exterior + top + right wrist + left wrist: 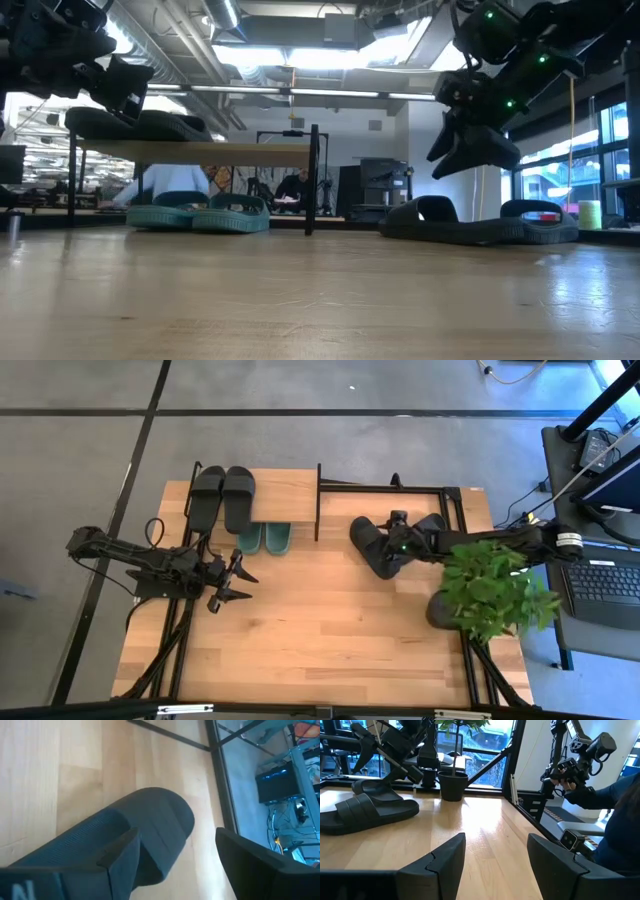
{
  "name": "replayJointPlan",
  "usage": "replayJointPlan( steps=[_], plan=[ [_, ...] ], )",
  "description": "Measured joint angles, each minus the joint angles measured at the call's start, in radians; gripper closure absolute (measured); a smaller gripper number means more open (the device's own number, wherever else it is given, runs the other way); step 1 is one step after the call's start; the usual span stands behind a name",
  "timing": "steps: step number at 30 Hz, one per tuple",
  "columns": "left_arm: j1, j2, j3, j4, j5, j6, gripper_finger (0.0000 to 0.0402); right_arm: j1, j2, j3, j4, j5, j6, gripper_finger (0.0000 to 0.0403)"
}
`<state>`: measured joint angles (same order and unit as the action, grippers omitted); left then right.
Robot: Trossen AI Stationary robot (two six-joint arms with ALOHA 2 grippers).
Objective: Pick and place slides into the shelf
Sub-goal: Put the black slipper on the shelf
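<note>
Two spread pincers: right pincer above a black slide, left pincer empty near the shelf.

Two slides atop shelf

High view straight down over whole tabletop, both arms in frame. Low view sits at table-surface height, faces level across to the shelf and the room behind. Left wrist view looks across the table toward a black slide, potted plant and right arm. Right wrist view points steeply down, very near a black slide. High and low views share shelf, green slides, black slides
</note>
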<state>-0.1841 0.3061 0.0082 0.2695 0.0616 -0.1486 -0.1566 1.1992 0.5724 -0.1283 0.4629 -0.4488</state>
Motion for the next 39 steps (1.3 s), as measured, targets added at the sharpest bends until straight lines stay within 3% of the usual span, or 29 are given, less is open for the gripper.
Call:
replayJointPlan(
  steps=[31,39],
  plan=[
    [0.000,0.000,0.000,0.000,0.000,-0.006,0.0196,-0.006,-0.011,0.000,-0.002,0.043,-0.004,0.0146],
    [0.000,0.000,0.000,0.000,0.000,-0.006,0.0196,-0.076,-0.011,0.000,-0.002,-0.002,-0.005,0.0146]
  ],
)
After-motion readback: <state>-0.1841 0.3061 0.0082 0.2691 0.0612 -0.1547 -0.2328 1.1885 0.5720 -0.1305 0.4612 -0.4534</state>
